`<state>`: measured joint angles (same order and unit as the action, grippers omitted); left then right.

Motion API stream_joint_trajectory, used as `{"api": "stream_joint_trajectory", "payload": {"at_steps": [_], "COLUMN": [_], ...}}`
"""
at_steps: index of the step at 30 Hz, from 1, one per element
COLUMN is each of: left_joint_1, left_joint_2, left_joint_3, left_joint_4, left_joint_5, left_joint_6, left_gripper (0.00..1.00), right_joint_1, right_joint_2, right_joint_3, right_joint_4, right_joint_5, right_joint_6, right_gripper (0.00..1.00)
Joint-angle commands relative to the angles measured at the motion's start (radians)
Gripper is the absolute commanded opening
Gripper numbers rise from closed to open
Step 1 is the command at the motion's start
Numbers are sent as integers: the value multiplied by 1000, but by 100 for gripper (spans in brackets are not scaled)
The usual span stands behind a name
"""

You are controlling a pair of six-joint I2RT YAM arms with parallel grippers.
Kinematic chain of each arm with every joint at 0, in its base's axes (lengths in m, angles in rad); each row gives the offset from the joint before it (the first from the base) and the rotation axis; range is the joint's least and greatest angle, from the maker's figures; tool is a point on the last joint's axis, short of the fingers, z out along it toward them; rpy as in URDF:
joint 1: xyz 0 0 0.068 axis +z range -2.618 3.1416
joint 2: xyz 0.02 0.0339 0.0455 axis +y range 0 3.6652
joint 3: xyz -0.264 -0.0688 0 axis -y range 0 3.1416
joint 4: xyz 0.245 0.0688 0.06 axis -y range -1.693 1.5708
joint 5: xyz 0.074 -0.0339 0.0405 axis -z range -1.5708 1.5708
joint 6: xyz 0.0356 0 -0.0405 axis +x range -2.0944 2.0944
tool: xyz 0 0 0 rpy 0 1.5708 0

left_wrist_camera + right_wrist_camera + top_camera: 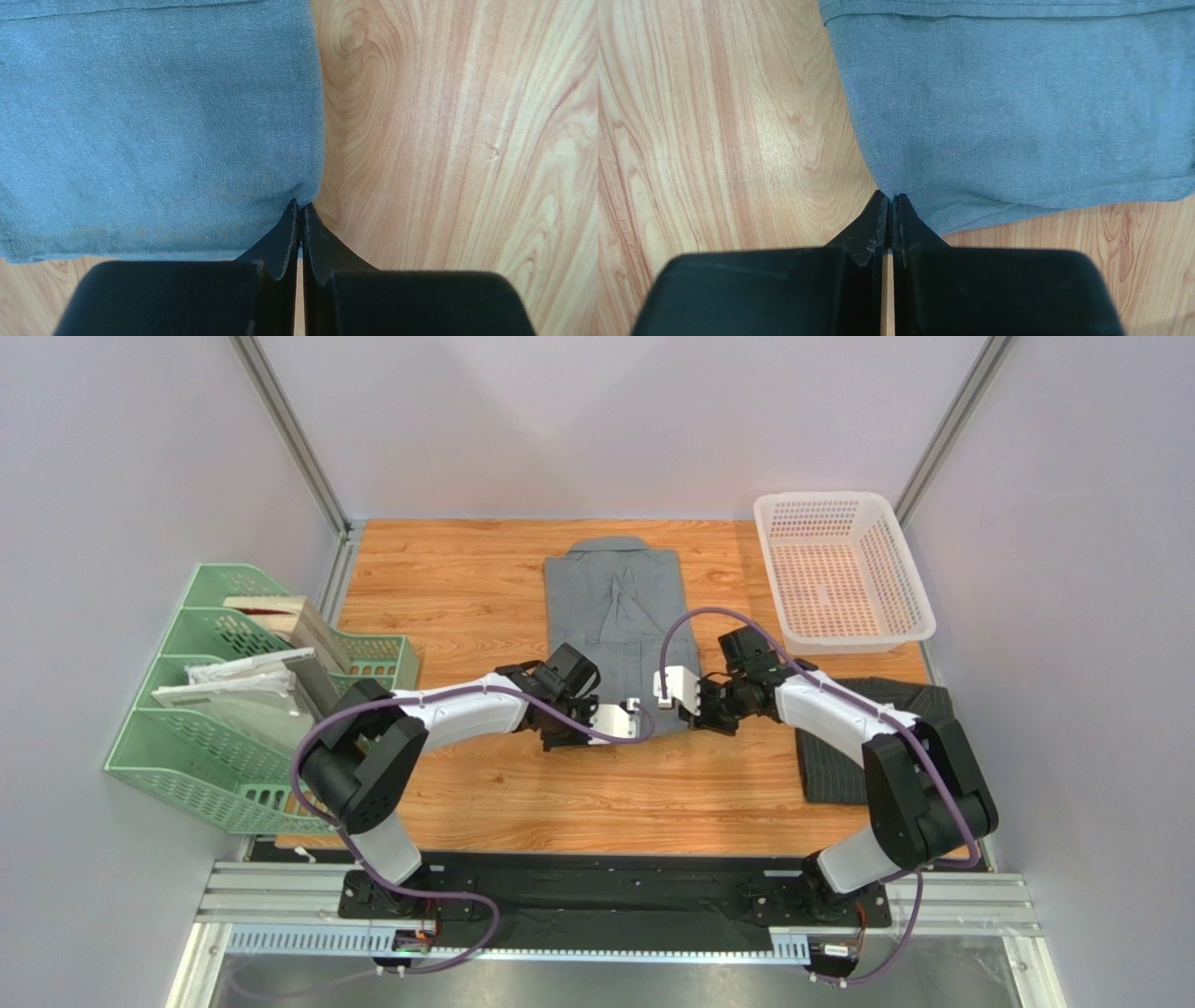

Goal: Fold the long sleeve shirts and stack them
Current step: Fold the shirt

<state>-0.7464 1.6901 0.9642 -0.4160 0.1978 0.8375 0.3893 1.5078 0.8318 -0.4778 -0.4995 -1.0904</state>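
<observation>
**Item 1: grey shirt** (610, 602)
- Position: the far middle of the wooden table (463, 588), with the collar at the far end and the folded hem toward the arms.
- Relative to the left gripper (620, 711): in the left wrist view the black fingertips (289, 231) sit right at a lower corner of the cloth (140, 126). The fabric spreads ahead and to their left, and bare wood lies to their right.
- Relative to the right gripper (673, 686): in the right wrist view the tips (878, 217) meet the rounded lower-left corner of the cloth (1032, 105). The fabric spreads ahead and to their right.
- Appearance: plain mid-grey, folded into a neat upright rectangle with creases down the middle of its upper part. Seen close, it has a fine even weave with a stitched seam across the top edge.

**Item 2: dark charcoal shirt** (835, 770)
- Position: the right side of the table, partly under the right arm and well apart from both grippers.
- Appearance: folded flat.

**Item 3: left gripper**
- The jaws are pressed fully together. The cloth's corner is pinched between the tips.

**Item 4: right gripper**
- The jaws are likewise fully closed, with the grey shirt's corner held.

**Other items**
- A white mesh basket (828, 497) stands at the far right.
- A green file rack (211, 756) stands off the table's left edge.
</observation>
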Motion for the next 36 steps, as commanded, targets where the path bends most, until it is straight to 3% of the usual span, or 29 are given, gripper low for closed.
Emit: {"api": "stream_joint_trajectory", "payload": {"at_steps": [1, 5, 15, 19, 23, 26, 36], "left_joint_1": [4, 4, 2, -11, -1, 62, 307], "left_joint_2": [-42, -165, -314, -429, -478, -411, 66], "left_joint_3": [53, 106, 125, 134, 172, 215, 515], "left_joint_4": [-130, -278, -475, -614, -659, -659, -635], "left_joint_5": [67, 149, 294, 451, 489, 485, 483], "left_joint_6": [-5, -15, -66, -80, -123, -109, -17], "left_gripper": [0, 0, 0, 0, 0, 0, 0], "right_joint_1": [-18, -23, -21, 14, 71, 72, -19], "right_joint_2": [-21, -67, -204, -314, -388, -315, 332], "right_joint_3": [84, 131, 167, 178, 231, 309, 815], "right_joint_4": [-50, -157, -416, -574, -660, -641, -722], "right_joint_5": [-42, -80, -146, -194, -203, -169, -186], "right_joint_6": [37, 81, 155, 153, 178, 173, 220], "right_gripper": [0, 0, 0, 0, 0, 0, 0]}}
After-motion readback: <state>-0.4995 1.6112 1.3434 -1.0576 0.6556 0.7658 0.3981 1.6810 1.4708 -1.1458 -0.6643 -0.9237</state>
